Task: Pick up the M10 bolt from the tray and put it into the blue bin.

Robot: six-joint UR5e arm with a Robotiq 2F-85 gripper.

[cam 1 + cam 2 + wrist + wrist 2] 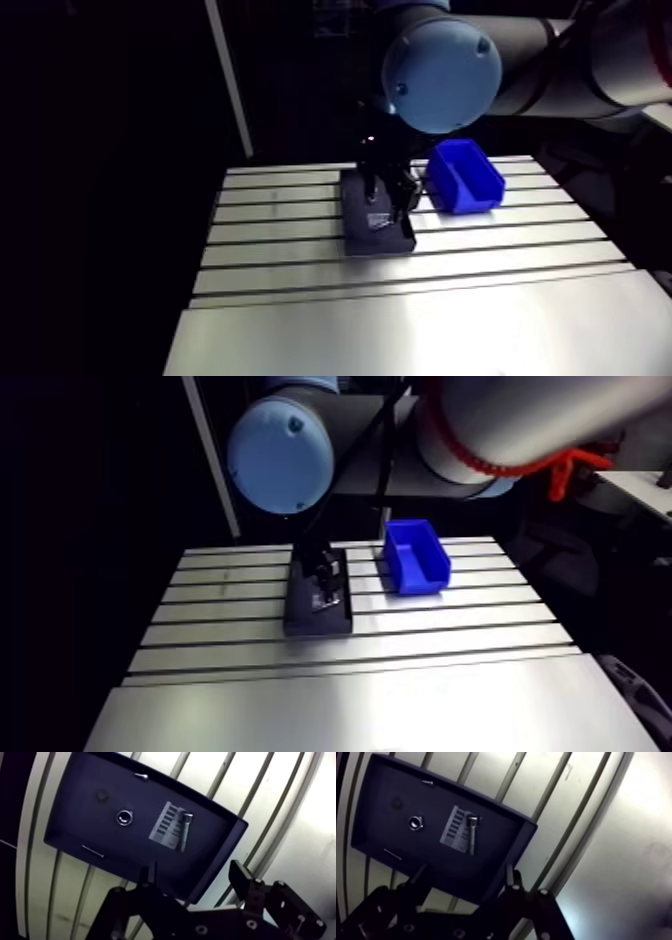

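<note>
A dark tray (75,817) lies on the slotted aluminium table (420,320). In it the M10 bolt (185,832), a silvery socket-head screw, rests along the edge of a pale striped label (165,827). My gripper (192,872) hovers above the tray's near rim, open, with nothing between its fingers; the bolt lies a little ahead of them. In the arm view the gripper (390,205) hangs over the tray (360,240). The blue bin (463,175) stands to the right of the tray, its inside visible.
The tray also holds a round nut (124,816), a small screw (141,776) by the far rim, a thin pin (93,851) and a dark round piece (102,795). Long slots run across the table.
</note>
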